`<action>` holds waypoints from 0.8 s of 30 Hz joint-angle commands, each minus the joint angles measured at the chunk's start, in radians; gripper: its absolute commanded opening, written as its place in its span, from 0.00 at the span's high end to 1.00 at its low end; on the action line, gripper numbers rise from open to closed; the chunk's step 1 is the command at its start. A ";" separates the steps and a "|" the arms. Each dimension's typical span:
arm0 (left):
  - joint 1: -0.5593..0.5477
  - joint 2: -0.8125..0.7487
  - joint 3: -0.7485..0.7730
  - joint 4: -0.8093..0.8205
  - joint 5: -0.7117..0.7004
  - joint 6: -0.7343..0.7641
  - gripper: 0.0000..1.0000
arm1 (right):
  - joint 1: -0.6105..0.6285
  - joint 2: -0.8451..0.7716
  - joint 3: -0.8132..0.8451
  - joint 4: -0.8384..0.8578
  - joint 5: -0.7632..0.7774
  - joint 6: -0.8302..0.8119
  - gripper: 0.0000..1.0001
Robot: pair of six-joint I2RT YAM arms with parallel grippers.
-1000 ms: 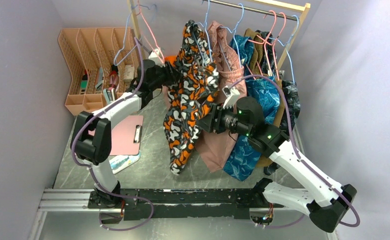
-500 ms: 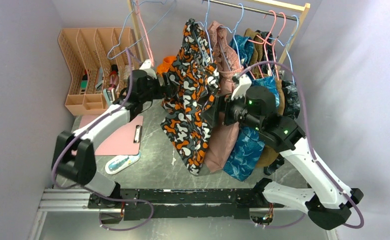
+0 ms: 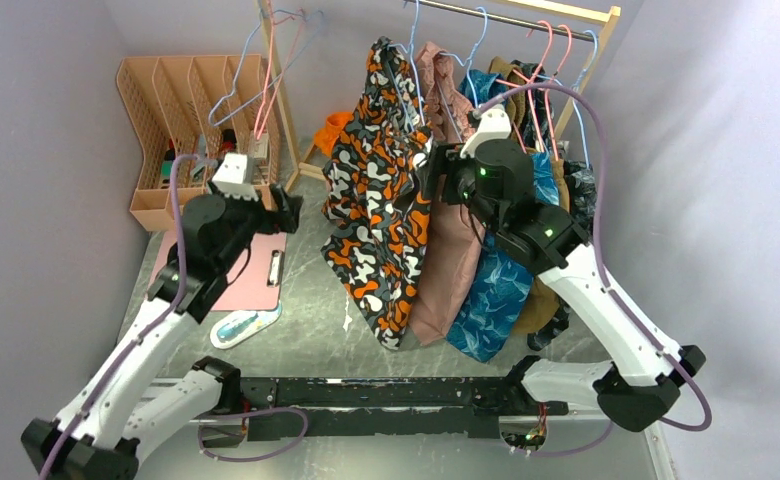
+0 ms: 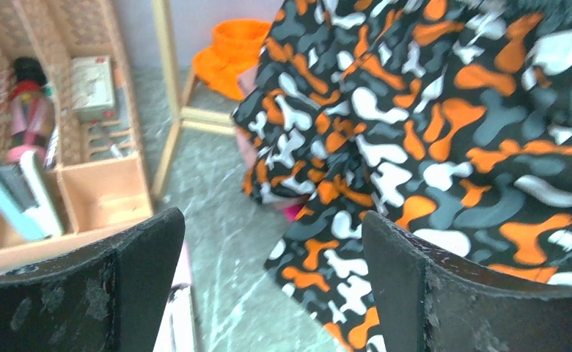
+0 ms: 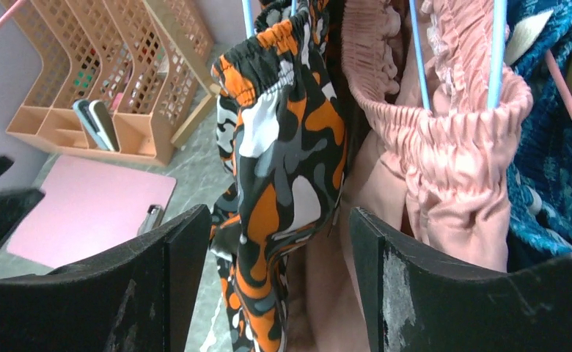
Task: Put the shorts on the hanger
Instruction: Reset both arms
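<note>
Left wrist view gives you the nearest fact: the left gripper (image 4: 268, 220) gapes wide with nothing between its fingers, and the shorts (image 4: 430, 132) hang clear of it toward 2 o'clock. In the right wrist view the right gripper (image 5: 277, 216) is also spread wide and grips nothing. The elastic waistband sits just beyond its fingertips at 12 o'clock, threaded on the blue hanger (image 5: 248, 13).

From above, the shorts hang at 12 o'clock from the bases, with the left gripper well off at their 9 o'clock, over the clipboard (image 3: 251, 270). The right gripper is close at their 3 o'clock. The hanging looks nearly done, so the step in hand is probably to adjust the shorts on the hanger. Keep the right arm at the shorts and close its fingers on the waistband. A finger could snag the pink garment (image 5: 430, 169) beside it and drag the hanger along the rail (image 3: 511, 14). First check that the waistband rides the hanger on both sides; its far side is hidden.

At 10 o'clock stands the peach sorter (image 3: 191, 130). Its slots hold a pink bottle (image 4: 30, 110), a small white box (image 4: 92, 88) and a few flat items too blurred to name.
</note>
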 commanded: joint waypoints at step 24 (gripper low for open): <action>0.005 -0.269 -0.255 -0.068 -0.153 0.080 0.10 | -0.001 0.138 0.110 0.162 0.191 -0.077 0.86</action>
